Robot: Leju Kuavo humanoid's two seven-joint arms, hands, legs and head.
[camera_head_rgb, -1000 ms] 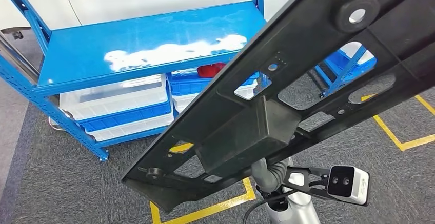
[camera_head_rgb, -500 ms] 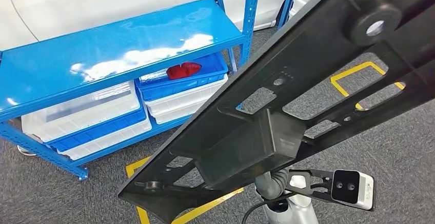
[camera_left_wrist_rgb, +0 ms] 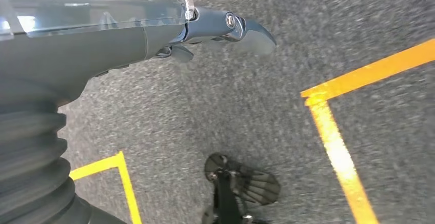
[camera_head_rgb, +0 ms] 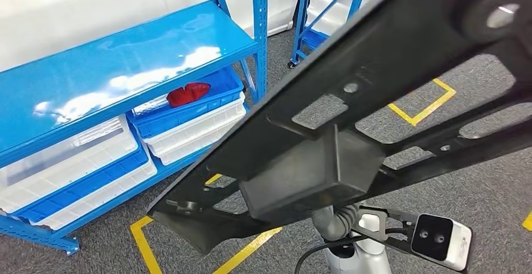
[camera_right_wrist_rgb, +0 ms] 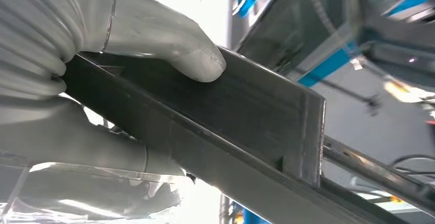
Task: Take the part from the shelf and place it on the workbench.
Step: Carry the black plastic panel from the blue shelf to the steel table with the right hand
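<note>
Carry phase: my right robot hand clasps the long black part, thumb on one face and fingers beneath, holding it slantwise from lower left to upper right of the head view. The left robot hand hangs empty over the carpet, fingers stretched out. The blue shelf now sits further toward the upper left than a second ago, so I am turning away. Next I must find the bench, then lower the part flat.
</note>
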